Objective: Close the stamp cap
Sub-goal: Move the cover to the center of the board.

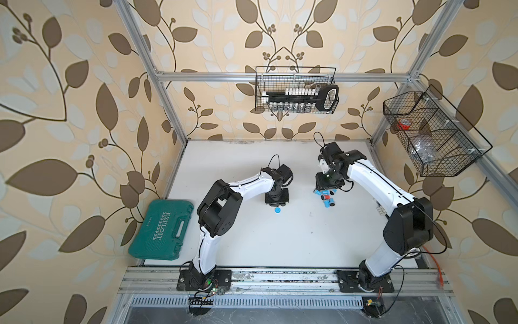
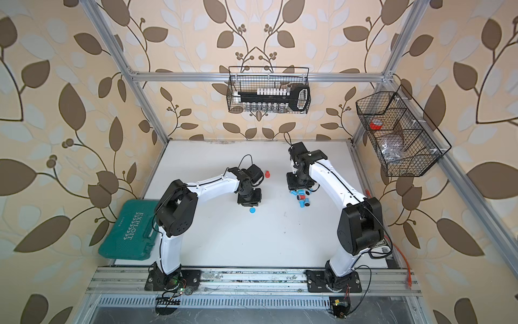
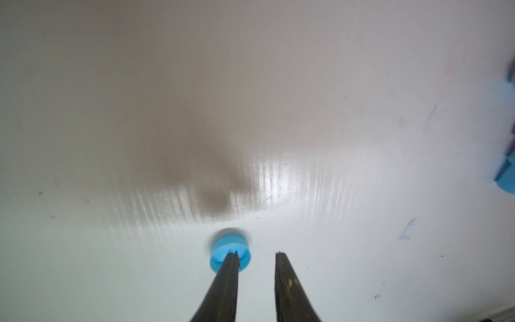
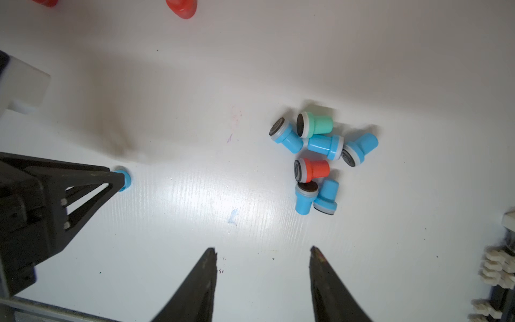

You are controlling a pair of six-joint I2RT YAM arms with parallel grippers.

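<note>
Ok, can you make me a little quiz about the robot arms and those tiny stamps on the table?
1. Pick one: what colour is the loose cap at the tip of the left gripper? A red, B blue, C green.
2. True or false: the right gripper is holding a stamp.
3. Count: how many stamps in the pile are green?

Key: 1 B. 2 False, its jaws stand open and empty. 3 One, the green stamp.
</note>
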